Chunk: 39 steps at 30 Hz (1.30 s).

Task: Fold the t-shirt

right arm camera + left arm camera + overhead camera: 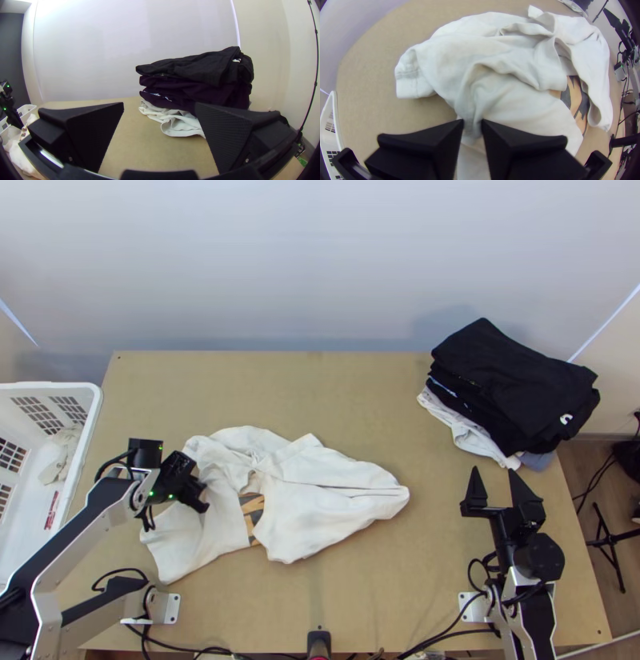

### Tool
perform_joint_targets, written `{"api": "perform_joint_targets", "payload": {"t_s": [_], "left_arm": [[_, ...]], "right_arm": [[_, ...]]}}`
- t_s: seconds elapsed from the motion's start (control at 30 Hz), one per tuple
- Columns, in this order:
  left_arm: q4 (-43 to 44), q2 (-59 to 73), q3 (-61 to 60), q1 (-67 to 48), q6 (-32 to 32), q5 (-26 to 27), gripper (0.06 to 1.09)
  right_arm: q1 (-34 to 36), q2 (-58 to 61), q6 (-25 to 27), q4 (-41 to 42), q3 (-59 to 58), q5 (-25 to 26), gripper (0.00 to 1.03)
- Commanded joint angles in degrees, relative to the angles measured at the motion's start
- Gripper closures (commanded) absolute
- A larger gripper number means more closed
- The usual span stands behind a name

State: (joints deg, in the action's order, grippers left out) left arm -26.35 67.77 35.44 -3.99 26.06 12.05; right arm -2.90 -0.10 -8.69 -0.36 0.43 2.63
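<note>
Clock-face directions refer to the worktop (360, 396) in the top view, 12 o'clock being the far edge. The surface is light wood, with a small hole near its far corner at 10 o'clock.

The white t-shirt (328, 508) lies bunched from the center toward 9 o'clock, its fabric creased and overlapping. A tan and dark printed area (252, 508) is exposed between the folds.

Left gripper (202, 504): positioned over the 9 o'clock portion of the t-shirt. In the left wrist view, the left gripper (472, 125) pinches a raised fold of the white fabric.
Right gripper (494, 474): located at 3 o'clock, fingers spread wide, apart from the t-shirt.

A stack of dark folded garments (512, 376) occupies 2 o'clock; a white garment (472, 436) projects from underneath. A white perforated basket (94, 408) stands at the 9 o'clock edge and contains a pale cloth (56, 460). A black fitting (319, 642) is located at 6 o'clock, and black cables run along the near edge.

Room: a pale smooth wall (320, 260) rises beyond 12 o'clock. Past the 4 o'clock edge, a black stand (610, 544) is placed on the brown floor (632, 604).
</note>
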Motion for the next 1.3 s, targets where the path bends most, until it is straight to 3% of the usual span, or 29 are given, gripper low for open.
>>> {"api": "perform_joint_targets", "payload": {"t_s": [0.0, 0.17, 0.33, 0.47, 0.63, 0.87, 1.07, 1.27], "left_arm": [[7.1, 2.3, -1.5, 0.3, -2.9, 0.1, 1.05], [5.4, -0.4, 4.5, 3.2, -5.0, 0.1, 1.05], [-1.5, -2.0, 19.7, 9.9, -7.8, 0.4, 1.05], [-10.2, -2.6, 31.1, 10.2, -10.0, 4.8, 1.05], [-13.9, -5.2, 33.7, -2.6, -14.6, 4.0, 1.05], [-13.1, -3.5, 33.9, -32.5, -27.4, -6.2, 1.05], [-4.6, 4.5, 31.8, -49.4, -33.4, -13.2, 1.05], [1.9, 13.4, 34.3, -57.8, -38.4, -14.3, 1.05]], "right_arm": [[0.0, 0.0, 0.0, 0.0, 0.0, 0.0, 0.04], [0.0, 0.0, 0.0, 0.0, 0.0, 0.0, 0.04], [0.0, 0.0, 0.0, 0.0, 0.0, 0.0, 0.04], [0.0, 0.0, 0.0, 0.0, 0.1, 0.0, 0.04], [0.0, 0.0, 0.0, 0.0, 0.0, 0.0, 0.04], [0.0, 0.0, 0.0, 0.0, 0.0, 0.0, 0.04], [0.0, 0.0, 0.0, 0.0, 0.0, 0.0, 0.04], [0.0, 0.0, 0.0, 0.0, 0.0, 0.0, 0.04]]}}
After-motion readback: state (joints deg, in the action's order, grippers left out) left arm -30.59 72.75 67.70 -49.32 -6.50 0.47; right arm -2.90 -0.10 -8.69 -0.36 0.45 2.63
